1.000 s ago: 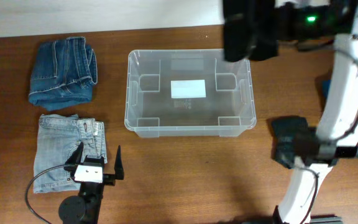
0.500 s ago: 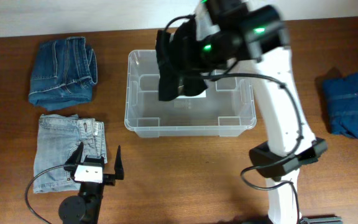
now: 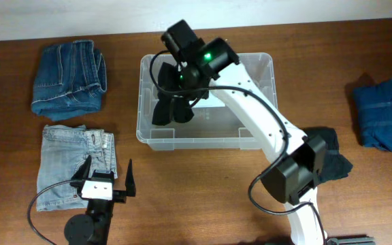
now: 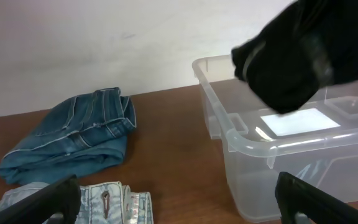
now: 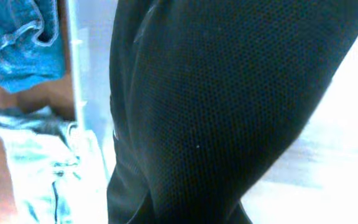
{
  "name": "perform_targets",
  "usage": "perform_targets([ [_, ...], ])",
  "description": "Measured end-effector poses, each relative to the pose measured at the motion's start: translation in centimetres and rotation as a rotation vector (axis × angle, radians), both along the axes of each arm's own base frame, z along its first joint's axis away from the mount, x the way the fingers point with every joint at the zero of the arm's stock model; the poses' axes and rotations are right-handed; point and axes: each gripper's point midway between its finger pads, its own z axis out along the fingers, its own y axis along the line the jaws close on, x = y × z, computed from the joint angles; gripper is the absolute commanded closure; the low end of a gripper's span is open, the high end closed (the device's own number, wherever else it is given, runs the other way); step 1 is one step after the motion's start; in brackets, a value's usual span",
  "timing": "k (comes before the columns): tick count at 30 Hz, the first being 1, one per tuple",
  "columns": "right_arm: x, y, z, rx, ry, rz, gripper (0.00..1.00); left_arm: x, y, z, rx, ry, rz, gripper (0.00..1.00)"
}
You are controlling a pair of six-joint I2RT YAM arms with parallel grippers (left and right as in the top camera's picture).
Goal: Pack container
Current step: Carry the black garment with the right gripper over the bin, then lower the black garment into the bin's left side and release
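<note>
The container (image 3: 264,136) is a clear plastic bin at the table's middle, with a white label on its floor. My right gripper (image 3: 177,80) reaches over its left half, shut on a black garment (image 3: 171,109) that hangs down into the bin. In the right wrist view the black garment (image 5: 229,112) fills the middle of the frame, and the fingertips show at the bottom edge. In the left wrist view the black garment (image 4: 303,56) dangles above the container (image 4: 241,140). My left gripper (image 3: 109,175) stands open and holds nothing at the front left, beside the light jeans (image 3: 70,163).
Folded dark blue jeans (image 3: 70,78) lie at the back left, with the folded light jeans in front of them. A blue garment (image 3: 381,122) lies at the far right. A dark cloth (image 3: 333,162) sits by the right arm's elbow.
My right arm has swung from the right side across to the container's left half, carrying the black garment down into it. The left arm has not moved.
</note>
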Motion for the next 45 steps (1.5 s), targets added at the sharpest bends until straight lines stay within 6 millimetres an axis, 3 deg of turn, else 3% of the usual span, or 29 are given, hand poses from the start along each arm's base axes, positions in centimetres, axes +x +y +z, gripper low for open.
perform_targets([
  [6,0.6,0.7,-3.5,0.017,0.015,-0.009,0.96,0.0,0.0,0.0,0.000,0.000,0.000,0.01],
  [19,0.8,1.7,-7.6,0.051,0.023,0.013,0.95,0.0,0.0,0.0,0.000,0.000,0.000,0.00],
  [21,0.7,1.7,-7.9,0.051,0.025,0.015,0.81,0.0,0.0,0.0,0.000,0.000,0.000,0.01],
  [22,0.6,1.6,-8.0,0.048,0.029,0.017,0.69,0.0,0.0,0.0,0.000,0.000,0.000,0.01],
  [23,0.6,1.6,-8.2,0.046,0.031,0.019,0.47,0.0,0.0,0.0,0.000,0.000,0.000,0.01],
  [26,0.4,1.5,-8.5,0.039,0.034,0.028,0.20,0.0,0.0,0.0,0.000,0.000,0.000,0.01],
  [33,0.3,0.4,-8.9,-0.030,0.020,0.064,0.08,0.0,0.0,0.0,0.000,0.000,0.000,0.01],
  [38,0.4,-1.8,-9.5,-0.128,0.013,0.083,0.07,0.0,0.0,0.0,0.000,0.000,0.000,0.01],
  [44,1.7,-6.2,-9.8,-0.225,0.016,0.040,0.34,0.0,0.0,0.0,0.000,0.000,0.000,0.01],
  [45,2.1,-7.0,-9.9,-0.235,0.016,0.028,0.43,0.0,0.0,0.0,0.000,0.000,0.000,0.01],
])
